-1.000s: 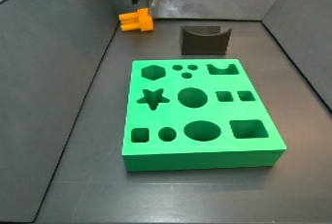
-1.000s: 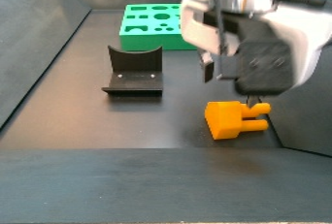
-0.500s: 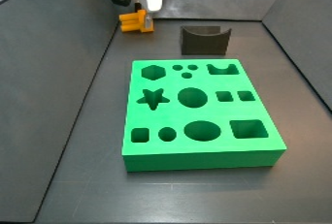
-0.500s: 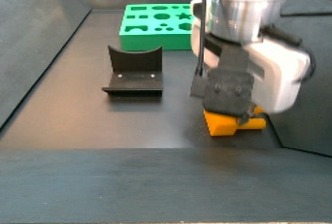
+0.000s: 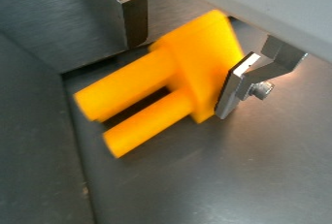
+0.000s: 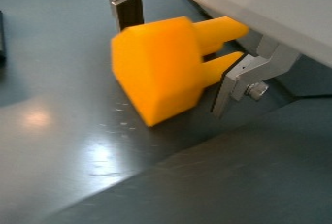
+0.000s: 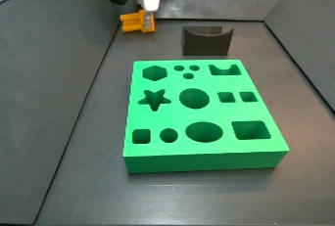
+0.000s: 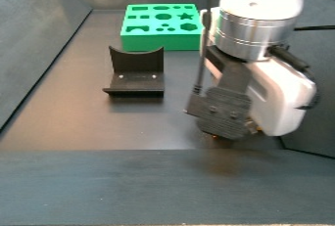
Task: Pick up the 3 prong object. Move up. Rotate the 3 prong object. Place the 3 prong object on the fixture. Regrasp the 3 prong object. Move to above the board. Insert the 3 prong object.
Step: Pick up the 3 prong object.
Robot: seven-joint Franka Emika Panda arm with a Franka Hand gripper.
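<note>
The orange-yellow 3 prong object (image 5: 169,78) lies on the dark floor, prongs pointing sideways; it also shows in a wrist view (image 6: 162,73). My gripper (image 5: 184,68) is low over it and open, with one finger on each side of the block. One finger (image 5: 132,19) stands a little off the block; the other finger (image 5: 244,80) is at its side. In a side view the gripper (image 7: 147,5) sits over the object (image 7: 135,21). In a side view the gripper (image 8: 220,132) hides the object. The dark fixture (image 7: 207,40) and the green board (image 7: 177,117) stand apart from it.
The object lies close to the enclosure's dark wall (image 7: 78,34), near a corner. The fixture (image 8: 135,71) stands behind the board (image 8: 157,42) in a side view. Sloping dark walls bound the floor on both sides.
My gripper has come down over the 3 prong object, so its fingers now straddle the block. In a side view the gripper body now hides the object.
</note>
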